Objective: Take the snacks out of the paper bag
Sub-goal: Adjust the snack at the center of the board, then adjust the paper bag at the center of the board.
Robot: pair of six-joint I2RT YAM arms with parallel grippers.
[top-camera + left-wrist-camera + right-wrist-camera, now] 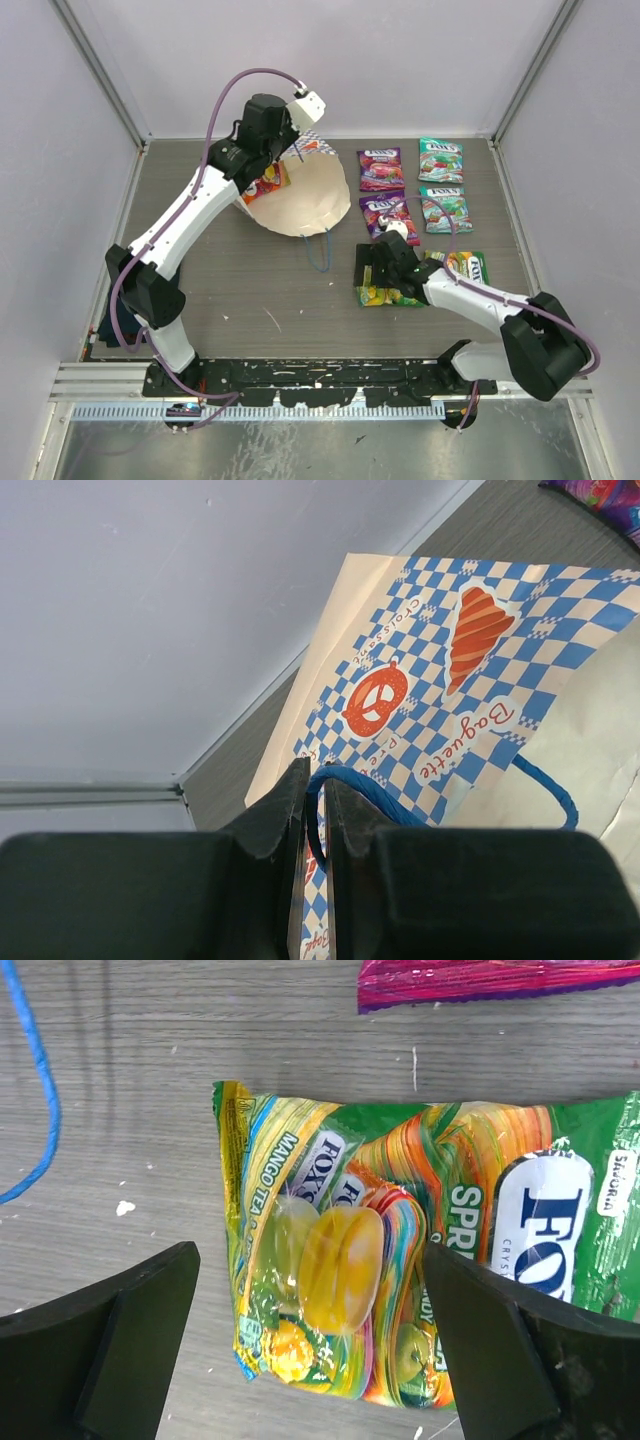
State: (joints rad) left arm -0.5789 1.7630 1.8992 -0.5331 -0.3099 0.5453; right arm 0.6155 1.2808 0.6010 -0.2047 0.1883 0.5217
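Observation:
The paper bag lies tilted at the back centre, cream side up. Its checker side shows in part of the left wrist view. My left gripper is shut on the bag's blue cord handle and holds that edge up. An orange-red packet shows at the bag's mouth. Two purple packets and two teal packets lie on the table to the right. My right gripper is open just above a yellow-green packet, one finger beside it and one over it; a second yellow-green packet lies partly under it.
The bag's other blue cord handle trails on the table near my right gripper and also shows in the right wrist view. A dark blue cloth lies at the left by the left arm's base. Walls enclose the table.

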